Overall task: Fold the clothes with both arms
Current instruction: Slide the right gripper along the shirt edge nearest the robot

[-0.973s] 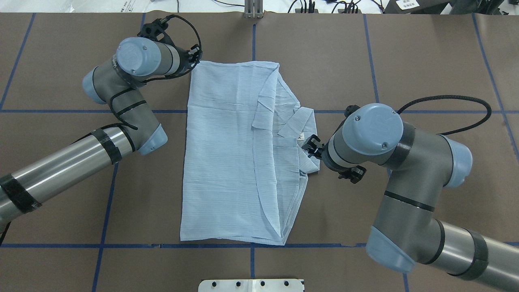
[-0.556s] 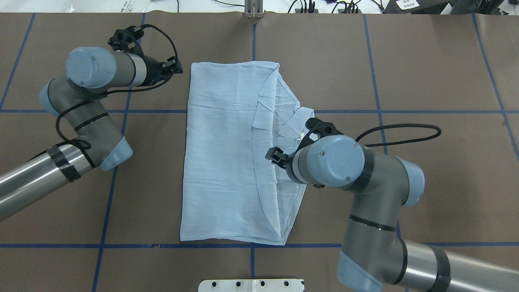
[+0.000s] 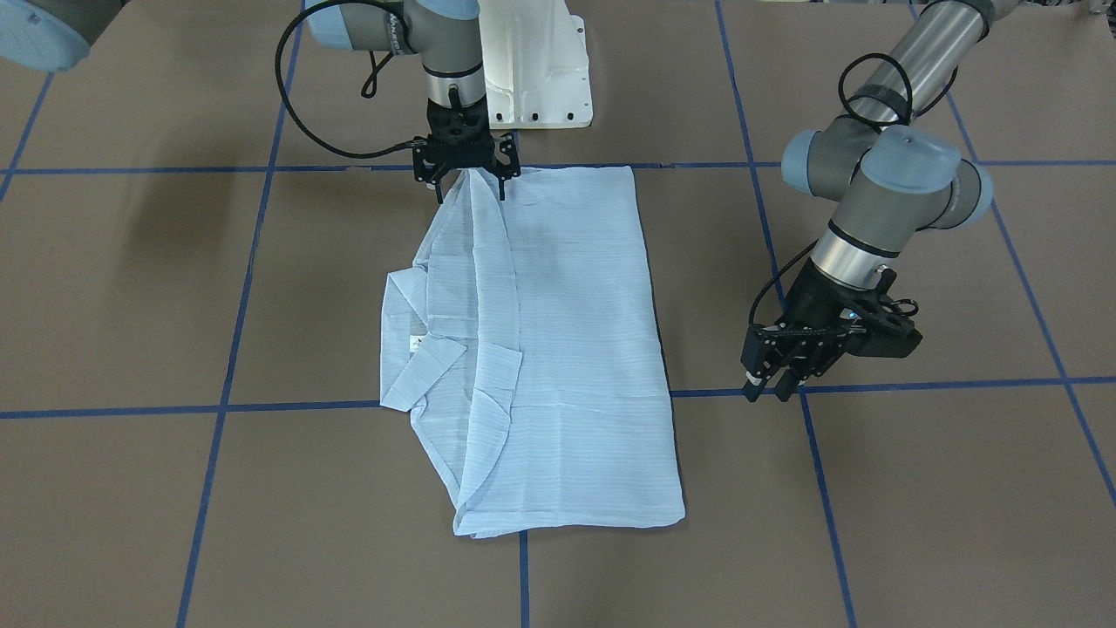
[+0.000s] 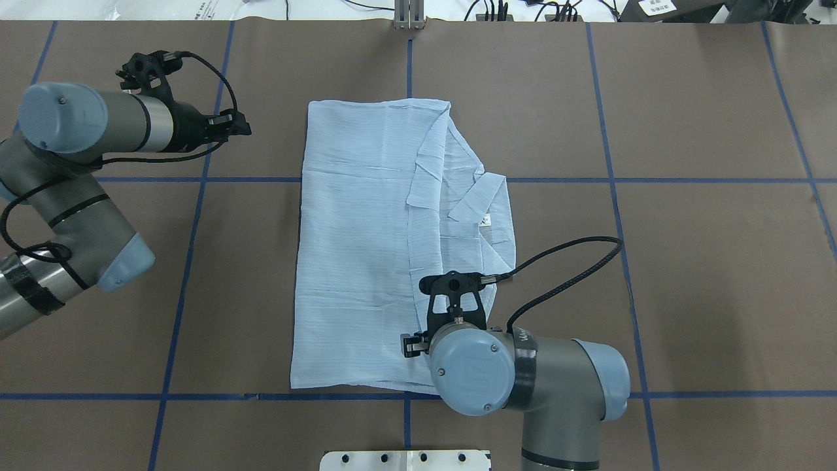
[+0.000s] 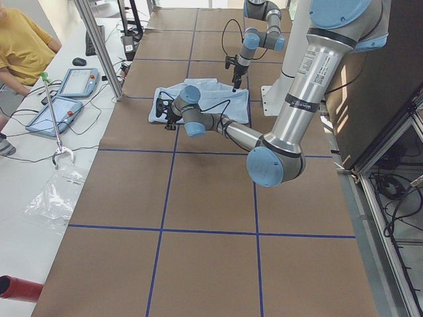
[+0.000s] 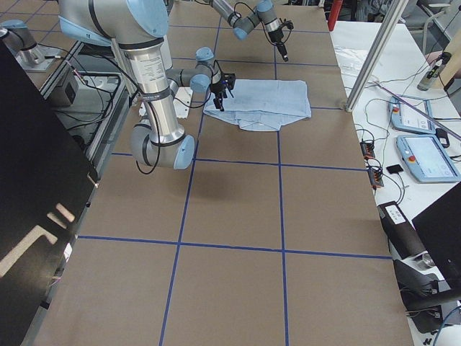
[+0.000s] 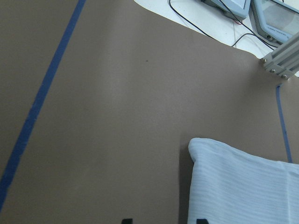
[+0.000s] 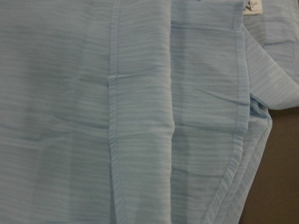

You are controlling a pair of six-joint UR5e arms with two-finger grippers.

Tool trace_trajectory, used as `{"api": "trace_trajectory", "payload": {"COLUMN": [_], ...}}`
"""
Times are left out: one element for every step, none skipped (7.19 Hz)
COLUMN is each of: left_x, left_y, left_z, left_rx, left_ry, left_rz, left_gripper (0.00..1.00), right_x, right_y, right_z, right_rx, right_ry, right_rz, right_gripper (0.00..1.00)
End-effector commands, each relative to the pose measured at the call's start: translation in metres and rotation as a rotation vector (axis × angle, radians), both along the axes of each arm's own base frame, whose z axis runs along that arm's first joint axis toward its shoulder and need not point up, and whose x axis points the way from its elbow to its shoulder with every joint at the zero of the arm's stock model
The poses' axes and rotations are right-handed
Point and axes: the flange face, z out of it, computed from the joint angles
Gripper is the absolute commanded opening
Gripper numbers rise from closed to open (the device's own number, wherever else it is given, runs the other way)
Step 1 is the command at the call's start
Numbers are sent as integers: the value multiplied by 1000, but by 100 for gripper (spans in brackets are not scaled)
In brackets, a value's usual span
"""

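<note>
Overhead exterior view: a light blue striped shirt [image 4: 366,248] is lying folded lengthwise at the centre of the frame on a brown table [image 4: 686,294], which blue tape lines [image 4: 654,180] are dividing into large squares. Its collar [image 4: 480,196] and neck tag [image 4: 486,221] are showing along its right side.

In the front-facing view, the right gripper [image 3: 466,179] is hovering at upper centre, below the white pedestal [image 3: 532,70]. Its jaws are standing spread wide either side of a fold at the shirt's upper edge, clamping nothing. The left gripper [image 3: 767,390], right of centre, is hanging over bare table well apart from the shirt, with its jaws parted and empty.

Black cables [image 4: 510,10] are trailing along the top edge of the overhead frame. In the upper left of the exterior left view, a person in a yellow top [image 5: 20,46] is sitting at a white bench [image 5: 26,178] carrying two handheld control screens [image 5: 56,115].
</note>
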Motion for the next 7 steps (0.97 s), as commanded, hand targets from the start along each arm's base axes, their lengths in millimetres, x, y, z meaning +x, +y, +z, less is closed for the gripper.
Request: {"api": "trace_trajectory", "payload": {"left_x": [-6,-6,-6,-6,-6,-6,-6], "left_y": [2,2,2,2,2,2,2], "left_z": [6,6,6,6,5,5,5], "left_rx": [2,1,1,1,1,0,0], "left_ry": [-8,-9,-9,-8,-6,-3,-3], "left_rz": [6,6,6,5,5,4,4], "left_gripper": [56,56,56,57,57,57,58], "right_x": [-12,-23,-25,-25,-25,-26,-19], "right_y": [16,14,10,5,0,-7,-23], "right_z": [-15,-9,-4,0,6,11,15], "right_rx": [102,112,142,142,137,132,133], "right_ry": [127,156,182,192,206,217,227], "right_rz": [-152,-172,-209,-209,-204,-196,-187], "right_gripper": [100,100,100,100,100,100,100]}}
